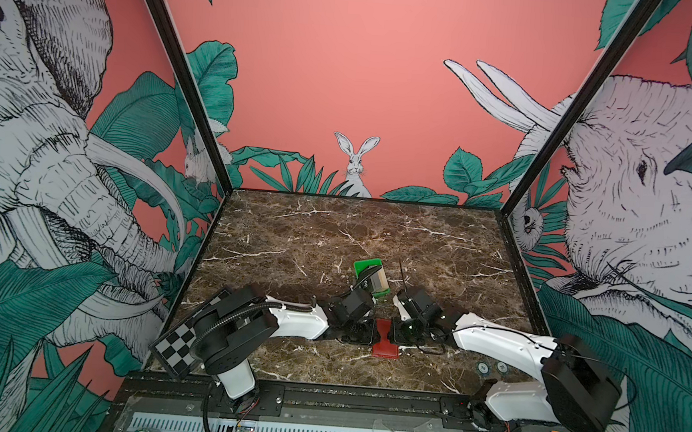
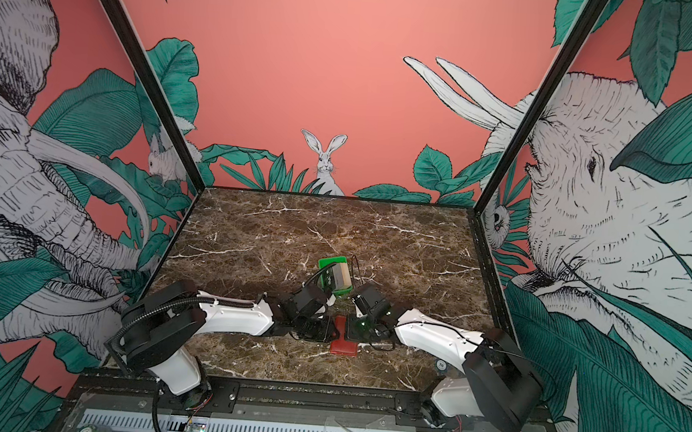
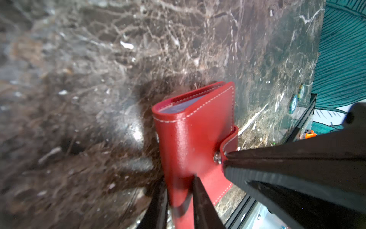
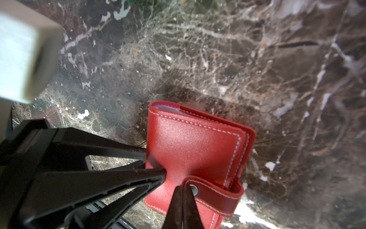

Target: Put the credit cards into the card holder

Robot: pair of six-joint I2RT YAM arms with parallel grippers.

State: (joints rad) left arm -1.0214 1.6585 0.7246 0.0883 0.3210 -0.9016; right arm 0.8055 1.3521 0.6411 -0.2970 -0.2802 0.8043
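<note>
glossy brown marble-pattern tabletop, white-veined, walled by salmon jungle-print panels. folded red card holder, smooth, white-stitched, near the front edge, its side between the left gripper's part-open jaws; right gripper jaws pressed together at the snap tab. credit cards sit in a green tray behind.

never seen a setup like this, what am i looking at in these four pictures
Two robot arms with pincer grippers work at a marble table. The two wide pictures come from one camera head up above; the two close-ups come from cameras on the arms' wrists. On the table stand a green tray holding the credit cards and, nearer the arms, the red card holder, folded. The left gripper is part open around the holder's body; the right gripper is shut on its snap tab.
</note>
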